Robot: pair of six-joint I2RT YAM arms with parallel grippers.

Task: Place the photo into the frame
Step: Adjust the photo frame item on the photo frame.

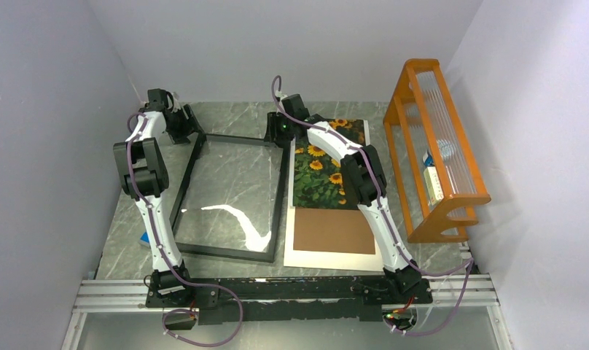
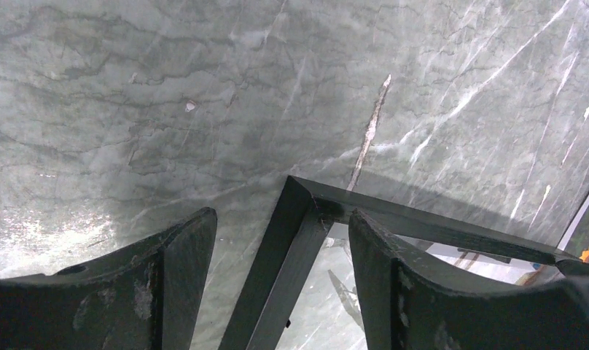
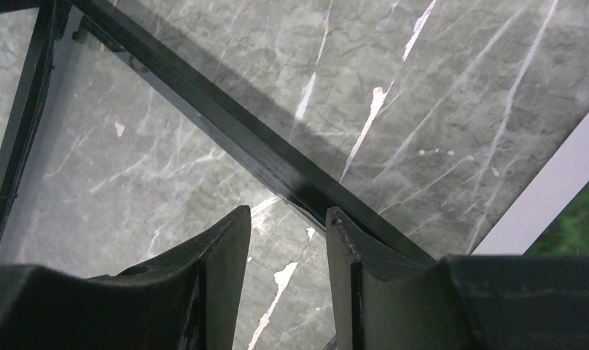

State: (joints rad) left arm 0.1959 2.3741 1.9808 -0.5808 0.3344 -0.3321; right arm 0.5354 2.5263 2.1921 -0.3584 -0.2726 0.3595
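Note:
The frame (image 1: pixel 222 252) is a thin black rectangle with glass, lying flat on the marble table left of centre. My left gripper (image 1: pixel 182 125) is at its far left corner. In the left wrist view that gripper (image 2: pixel 283 215) is open, its fingers on either side of the frame's corner bar (image 2: pixel 277 292) with a gap on both sides. My right gripper (image 1: pixel 281 131) is at the frame's far right corner. It (image 3: pixel 288 213) stands open over the glass, with the frame bar (image 3: pixel 204 109) just beyond its right fingertip. The sunflower photo (image 1: pixel 328 164) lies right of the frame, partly under the right arm.
A brown backing board (image 1: pixel 334 230) rests on a white mat sheet (image 1: pixel 299 257) in front of the photo. An orange wooden rack (image 1: pixel 437 153) stands at the right by the wall. White walls close in the left, back and right sides.

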